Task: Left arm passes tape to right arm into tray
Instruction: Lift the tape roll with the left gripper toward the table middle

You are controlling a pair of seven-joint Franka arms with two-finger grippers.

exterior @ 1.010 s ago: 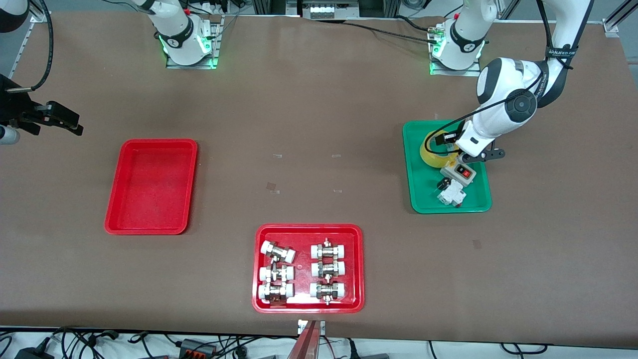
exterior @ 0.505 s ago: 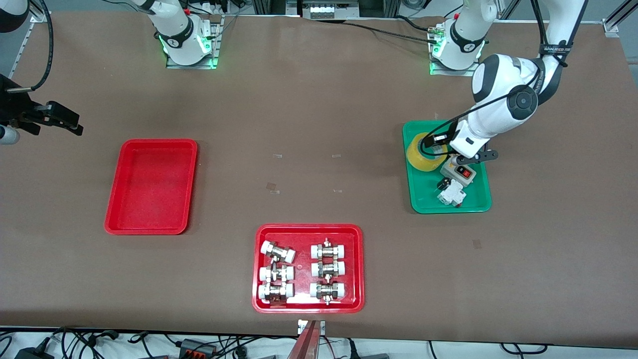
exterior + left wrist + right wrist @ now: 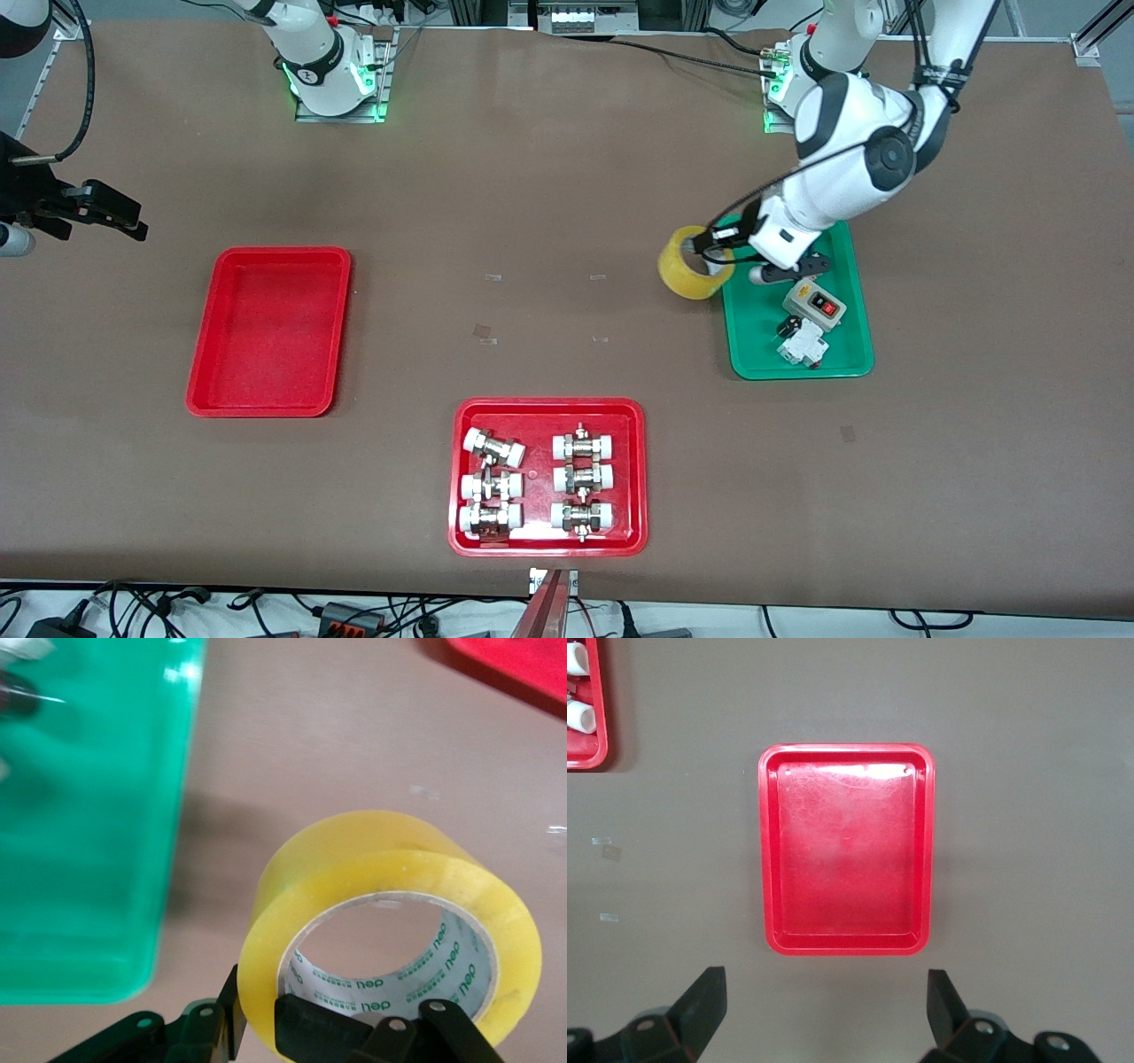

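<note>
The tape (image 3: 689, 273) is a yellow roll held in the air over the table, beside the green tray's edge. My left gripper (image 3: 714, 245) is shut on its wall, one finger in the hole and one outside. In the left wrist view the tape (image 3: 390, 864) is at the lower right, with the gripper (image 3: 266, 1020) clamped on its rim. The plain red tray (image 3: 266, 337) lies empty toward the right arm's end. My right gripper (image 3: 122, 217) waits open and empty in the air at that end. In the right wrist view it (image 3: 824, 992) hangs above the tray (image 3: 846, 850).
The green tray (image 3: 762, 354) holds a grey switch box (image 3: 813, 306) and a white breaker (image 3: 802, 344); it also shows in the left wrist view (image 3: 89, 859). A wider red tray (image 3: 549, 408) with several pipe fittings sits nearest the front camera.
My left gripper has lifted the tape out of the green tray and carried it past the tray's edge toward the right arm's end. The right arm has not moved.
</note>
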